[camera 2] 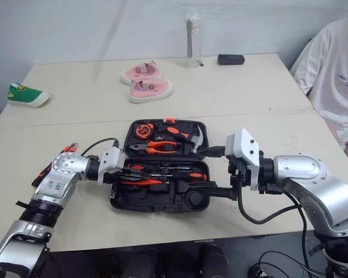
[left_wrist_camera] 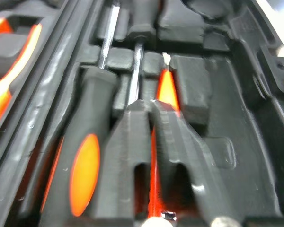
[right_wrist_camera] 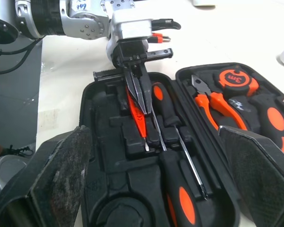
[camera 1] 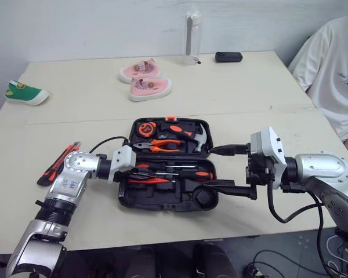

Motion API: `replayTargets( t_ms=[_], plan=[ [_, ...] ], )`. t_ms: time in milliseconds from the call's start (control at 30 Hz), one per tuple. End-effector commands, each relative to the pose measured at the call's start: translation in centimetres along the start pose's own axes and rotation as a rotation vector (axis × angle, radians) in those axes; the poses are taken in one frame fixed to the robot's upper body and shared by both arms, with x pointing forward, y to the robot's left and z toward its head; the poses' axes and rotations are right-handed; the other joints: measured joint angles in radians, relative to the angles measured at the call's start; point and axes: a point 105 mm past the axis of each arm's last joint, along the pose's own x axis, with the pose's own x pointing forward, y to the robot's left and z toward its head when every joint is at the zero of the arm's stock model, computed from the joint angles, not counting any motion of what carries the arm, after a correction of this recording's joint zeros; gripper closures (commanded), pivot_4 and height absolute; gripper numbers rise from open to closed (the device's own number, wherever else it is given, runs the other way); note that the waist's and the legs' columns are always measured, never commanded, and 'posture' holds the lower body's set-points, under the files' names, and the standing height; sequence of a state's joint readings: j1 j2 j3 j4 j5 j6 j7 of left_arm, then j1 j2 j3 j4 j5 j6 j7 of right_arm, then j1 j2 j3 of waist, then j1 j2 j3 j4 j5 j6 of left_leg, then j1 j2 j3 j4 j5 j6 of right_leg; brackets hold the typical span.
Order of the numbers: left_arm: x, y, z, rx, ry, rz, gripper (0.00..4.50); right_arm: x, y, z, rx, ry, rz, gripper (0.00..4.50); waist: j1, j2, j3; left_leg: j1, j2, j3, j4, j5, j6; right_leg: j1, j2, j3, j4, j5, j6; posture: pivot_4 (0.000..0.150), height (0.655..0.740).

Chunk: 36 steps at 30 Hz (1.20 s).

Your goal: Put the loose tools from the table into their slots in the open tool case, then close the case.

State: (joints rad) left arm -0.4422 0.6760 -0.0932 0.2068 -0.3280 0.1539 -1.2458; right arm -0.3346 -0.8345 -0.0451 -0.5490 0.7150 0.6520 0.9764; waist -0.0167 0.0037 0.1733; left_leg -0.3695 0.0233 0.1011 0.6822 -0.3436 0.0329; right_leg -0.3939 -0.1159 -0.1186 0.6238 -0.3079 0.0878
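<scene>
Tool case [camera 1: 162, 202] laid open near table's [camera 1: 249, 92] front edge, thin orange tool [right_wrist_camera: 141, 127] lying beneath closed left gripper [right_wrist_camera: 143, 113] in case's front half, right gripper [camera 1: 227, 169] spread wide at case's right side, nothing held

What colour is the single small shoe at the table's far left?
The small shoe is green with a white sole; best in left eye view.

The tool case [camera 1: 162, 200] is showing black; the slim tool [left_wrist_camera: 168, 90] is showing orange; the shoes [camera 1: 149, 89] are wearing pink stripes.
</scene>
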Motion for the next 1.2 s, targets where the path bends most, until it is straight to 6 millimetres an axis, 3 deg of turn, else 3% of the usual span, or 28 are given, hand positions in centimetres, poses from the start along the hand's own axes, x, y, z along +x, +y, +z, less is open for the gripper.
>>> replayTargets(
  t_ms=[33,200,333,433,600,667,733,800,933,1200],
  plan=[
    [-4.0,-0.2,1.6,-0.104,-0.066,0.144,2.34,-0.6,-0.3,1.8,-0.057,-0.064,-0.036,0.0,-0.013,-0.002,0.002,-0.001,0.0,0.0,0.0,0.0,0.0,-0.001,0.0,0.0,0.0,0.0,-0.001,0.15,0.7316],
    [-10.3,-1.9,2.8,-0.197,-0.127,0.462,0.11,-3.0,-2.4,4.6,-0.003,-0.199,-0.116,0.0,-0.011,-0.007,0.006,-0.002,0.0,-0.003,0.0,-0.001,-0.001,0.0,-0.001,0.0,-0.003,0.0,-0.001,0.15,0.7316],
    [-17.0,-4.0,2.1,-0.295,-0.188,0.843,0.05,-3.5,-3.2,6.3,0.005,-0.25,-0.088,0.0,-0.01,-0.008,0.007,-0.001,0.0,-0.006,0.0,-0.001,-0.002,0.002,-0.001,0.001,-0.004,-0.001,-0.001,0.15,0.7316],
    [-20.4,-6.6,1.0,-0.354,-0.209,1.068,0.05,-3.0,-3.3,6.8,-0.006,-0.253,-0.036,0.0,-0.01,-0.008,0.007,-0.001,0.0,-0.006,-0.002,-0.002,-0.003,0.001,-0.001,0.002,-0.005,-0.001,-0.002,0.15,0.7316],
    [-22.9,-12.0,-1.7,-0.457,-0.157,1.302,0.05,-1.3,-3.2,7.1,-0.035,-0.249,0.069,0.0,-0.01,-0.009,0.007,-0.001,0.0,-0.006,-0.001,-0.003,-0.003,0.001,-0.001,0.002,-0.009,-0.001,-0.002,0.15,0.7316],
    [-23.9,-15.3,-3.8,-0.528,-0.112,1.382,0.05,-0.2,-3.3,6.9,-0.061,-0.236,0.122,0.0,-0.01,-0.009,0.007,-0.001,0.0,-0.006,-0.001,-0.004,-0.003,0.001,-0.002,0.003,-0.009,-0.001,-0.002,0.15,0.7316],
    [-24.3,-16.8,-4.6,-0.545,-0.083,1.409,0.05,0.6,-3.3,6.7,-0.086,-0.217,0.156,0.0,-0.011,-0.009,0.007,-0.001,0.0,-0.005,-0.001,-0.007,-0.002,0.0,-0.002,0.004,-0.01,-0.002,-0.003,0.15,0.7316],
    [-24.8,-16.5,-4.2,-0.512,-0.054,1.387,0.05,1.3,-3.1,6.1,-0.117,-0.184,0.194,0.0,0.0,-0.01,0.007,-0.002,0.0,-0.005,-0.001,-0.008,-0.002,-0.001,-0.002,0.003,-0.009,-0.002,-0.004,0.15,0.7316],
    [-24.5,-13.0,-3.7,-0.422,0.048,1.251,0.05,2.2,-2.7,5.4,-0.15,-0.158,0.239,0.0,0.028,-0.01,0.007,-0.002,0.0,-0.007,-0.001,-0.012,-0.002,-0.004,-0.002,0.003,-0.005,-0.005,-0.01,0.15,0.7316],
    [-23.8,-5.6,-5.0,-0.352,0.187,1.015,0.05,2.6,-2.2,5.0,-0.167,-0.159,0.229,0.0,-0.005,-0.009,0.007,-0.003,0.001,-0.005,-0.002,-0.008,-0.006,-0.007,-0.001,0.003,-0.001,-0.006,-0.013,0.15,0.7316]
  ],
)
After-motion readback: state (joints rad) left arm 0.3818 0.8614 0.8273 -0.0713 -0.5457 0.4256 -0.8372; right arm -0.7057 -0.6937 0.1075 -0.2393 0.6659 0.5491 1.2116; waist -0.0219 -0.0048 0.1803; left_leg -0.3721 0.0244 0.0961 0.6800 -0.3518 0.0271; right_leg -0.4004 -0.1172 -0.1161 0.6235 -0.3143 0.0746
